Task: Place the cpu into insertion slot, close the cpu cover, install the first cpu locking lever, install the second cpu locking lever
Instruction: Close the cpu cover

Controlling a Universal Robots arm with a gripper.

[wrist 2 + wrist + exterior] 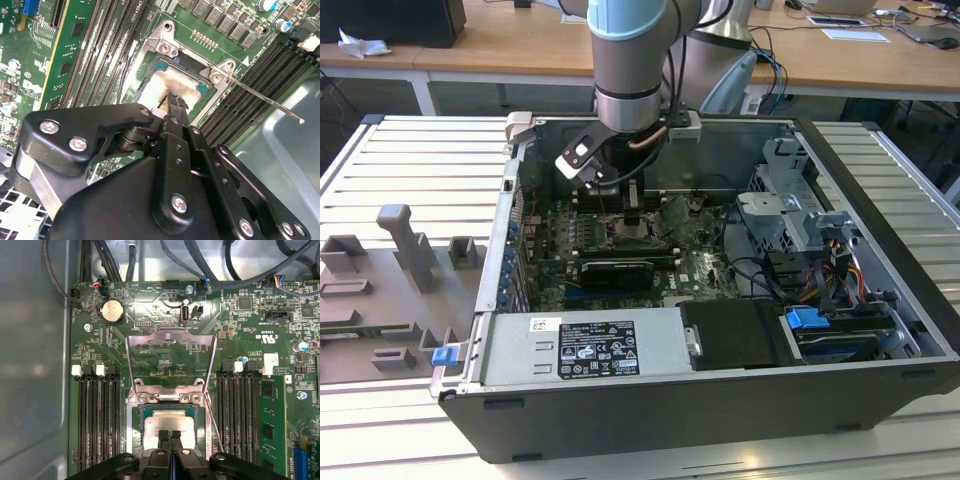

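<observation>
The cpu point(167, 421), a pale silvery square chip, lies flat in the insertion slot point(134, 420) on the green board. In both wrist views my gripper point(169, 434) hangs just over the chip's near edge, its black fingertips point(173, 102) pressed together with nothing between them. The cpu cover point(172, 335), a thin silvery frame, stands swung open beyond the slot. A thin metal locking lever point(265, 100) sticks out unlatched beside the slot. In the exterior view the gripper point(632, 218) reaches down into the open computer case.
Rows of black memory slots point(97, 425) flank the socket on both sides. A long black card point(612, 270) lies in front of the socket. A power supply point(585, 345), a drive cage point(790, 215) and cables fill the case. A grey fixture point(410, 250) stands outside it.
</observation>
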